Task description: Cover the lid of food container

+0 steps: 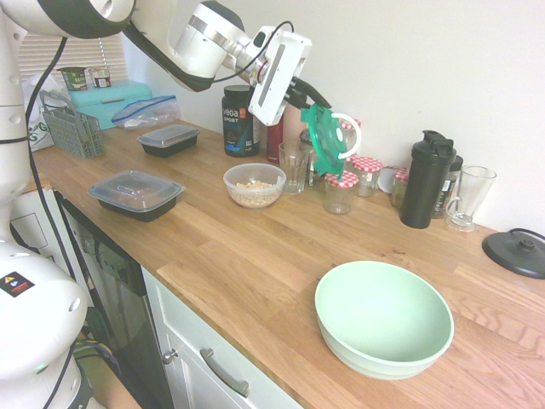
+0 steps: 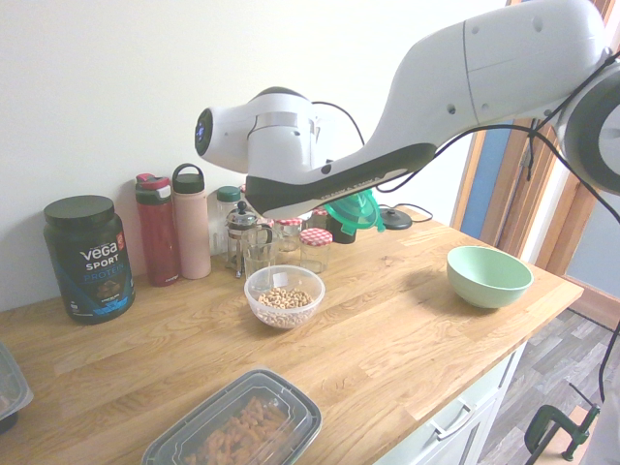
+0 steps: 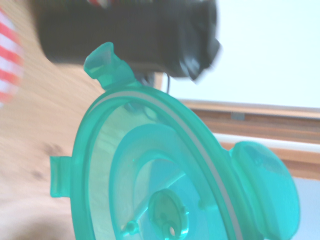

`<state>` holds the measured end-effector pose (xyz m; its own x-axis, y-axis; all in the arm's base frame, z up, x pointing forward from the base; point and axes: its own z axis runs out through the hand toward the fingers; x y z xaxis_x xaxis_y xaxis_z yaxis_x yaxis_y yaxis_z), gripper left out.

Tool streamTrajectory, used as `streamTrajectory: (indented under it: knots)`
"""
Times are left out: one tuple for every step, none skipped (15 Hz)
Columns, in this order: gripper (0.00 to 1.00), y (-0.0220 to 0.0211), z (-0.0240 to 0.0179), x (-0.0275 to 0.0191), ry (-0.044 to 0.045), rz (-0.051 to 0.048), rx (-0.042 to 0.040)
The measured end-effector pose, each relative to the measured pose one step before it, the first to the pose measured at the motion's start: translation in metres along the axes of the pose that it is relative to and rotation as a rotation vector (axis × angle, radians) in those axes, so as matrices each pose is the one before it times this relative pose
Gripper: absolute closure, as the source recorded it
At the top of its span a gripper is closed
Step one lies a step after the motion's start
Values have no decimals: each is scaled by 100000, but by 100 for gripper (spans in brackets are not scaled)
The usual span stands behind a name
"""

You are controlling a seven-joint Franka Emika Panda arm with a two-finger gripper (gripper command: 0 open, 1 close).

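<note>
Your gripper [image 1: 313, 109], jaws pinching the green lid [image 1: 327, 136] by its edge, holds it tilted in mid-air at upper centre, so it clears the jars; the food container [image 1: 254, 184] waits lower left.

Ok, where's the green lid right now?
The translucent green plastic lid is off the counter, gripped in the robot's hand, tilted on edge above the checked-lid jars, right of the small clear food bowl.
</note>
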<state>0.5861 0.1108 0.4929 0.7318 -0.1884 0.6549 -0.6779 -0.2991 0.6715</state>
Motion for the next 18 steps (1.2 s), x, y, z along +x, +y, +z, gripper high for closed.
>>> streamTrajectory:
  knots:
    - [100,-663,-422,-554,741,992,-95]
    - [100,-405,-470,-507,718,984,-717]
    - [100,-185,-649,-554,406,733,-995]
    - [100,-61,-859,-577,566,663,-824]
    - [100,-104,-1104,-738,698,532,-455]
    - [100,-161,-1000,-742,779,325,-461]
    - [100,-362,-1033,-917,936,233,-420]
    - [100,-546,-778,-949,879,440,-597]
    - [100,-557,-683,-1014,765,271,-1110]
    - [100,-627,-601,-1095,705,-5,-1239]
    - [100,-596,-513,-988,713,-15,-1049]
    - [100,-590,-470,-824,693,145,-830]
    - [100,-543,-401,-615,444,352,-960]
    - [100,-436,-419,-422,310,552,-1040]
    - [100,-312,-455,-251,206,709,-651]
    - [100,-91,-523,-79,213,540,-437]
    - [100,4,-622,-29,253,427,-247]
    - [100,29,-643,-80,384,263,17]
